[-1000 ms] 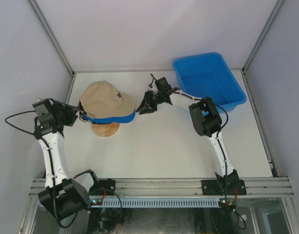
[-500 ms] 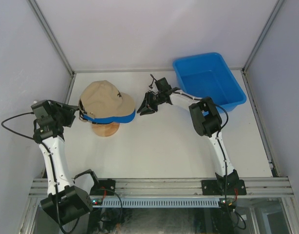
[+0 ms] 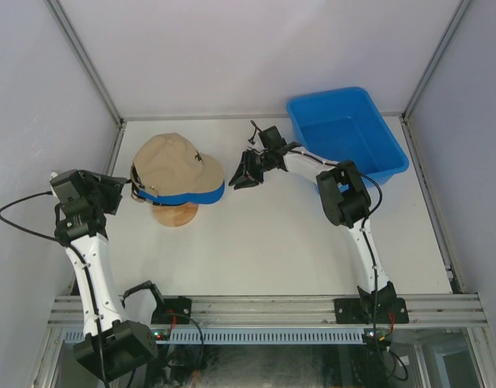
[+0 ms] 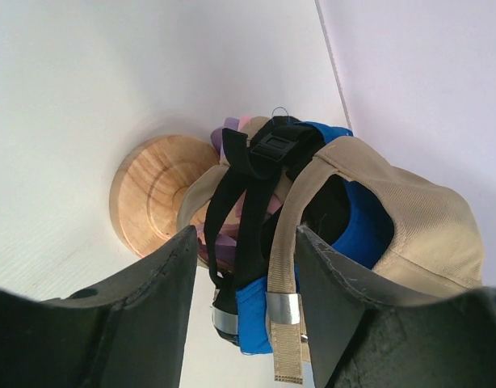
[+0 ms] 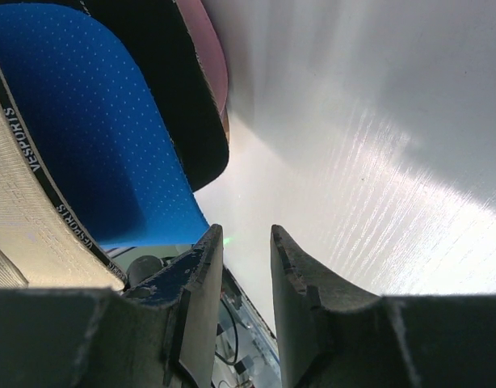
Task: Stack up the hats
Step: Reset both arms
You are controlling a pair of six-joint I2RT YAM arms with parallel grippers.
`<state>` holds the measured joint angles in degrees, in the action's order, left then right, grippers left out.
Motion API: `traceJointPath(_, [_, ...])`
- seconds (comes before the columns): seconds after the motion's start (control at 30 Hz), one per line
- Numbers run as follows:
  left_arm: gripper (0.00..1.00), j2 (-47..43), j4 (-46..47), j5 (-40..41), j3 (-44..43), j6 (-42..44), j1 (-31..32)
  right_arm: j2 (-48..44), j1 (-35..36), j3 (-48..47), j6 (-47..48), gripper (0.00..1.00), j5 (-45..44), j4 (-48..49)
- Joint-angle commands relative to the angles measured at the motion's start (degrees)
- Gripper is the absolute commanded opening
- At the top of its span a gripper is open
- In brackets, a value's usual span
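The hats sit stacked on the wooden stand [image 3: 174, 215], the tan hat [image 3: 171, 162] on top and a blue brim [image 3: 191, 196] showing under it. My left gripper [image 3: 125, 191] is at the stack's back, open. In the left wrist view the black strap [image 4: 248, 194], a blue strap [image 4: 264, 311] and the tan strap [image 4: 284, 267] hang between its fingers [image 4: 329, 283], unclamped. My right gripper [image 3: 241, 172] is just off the brims' right end, open and empty [image 5: 246, 234]. Beside it are the blue brim [image 5: 94, 121], black brim [image 5: 183, 105] and pink brim [image 5: 209, 48].
A blue plastic bin [image 3: 345, 133] stands at the back right, behind the right arm. Grey walls and metal rails close the table at the left, back and right. The stand's round wooden base [image 4: 151, 190] rests on the white table.
My left arm has drawn back a little to the left and its jaws have widened off the straps. The right arm and the hats have barely moved.
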<state>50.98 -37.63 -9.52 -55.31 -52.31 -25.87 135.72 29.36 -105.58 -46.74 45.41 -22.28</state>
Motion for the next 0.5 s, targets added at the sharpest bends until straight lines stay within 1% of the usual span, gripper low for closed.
traceJointPath(0.0, [0.56, -1.70, -0.52, 1.93, -1.58, -0.59, -0.42, -4.39, -0.18, -1.47, 1.85, 0.29, -0.66, -0.50])
traceJointPath(0.17, [0.56, -2.46, -2.90, 3.62, -2.65, -0.15, -0.49, -4.87, -0.23, -1.64, 2.94, 0.29, -1.72, -1.78])
traceJointPath(0.3, [0.56, -3.18, -7.64, 6.93, -5.55, 1.34, -0.49, -6.17, -0.32, -2.04, 4.46, 0.29, -3.38, -4.33])
traceJointPath(0.37, [0.56, -3.56, -10.44, 9.61, -7.86, 2.08, -0.35, -7.43, -0.28, -2.98, 6.36, 0.29, -6.21, -7.22])
traceJointPath(0.47, [0.56, -4.81, -13.11, 13.61, -10.51, 1.65, 0.78, -9.77, -0.42, -4.21, 8.90, 0.29, -12.87, -11.91])
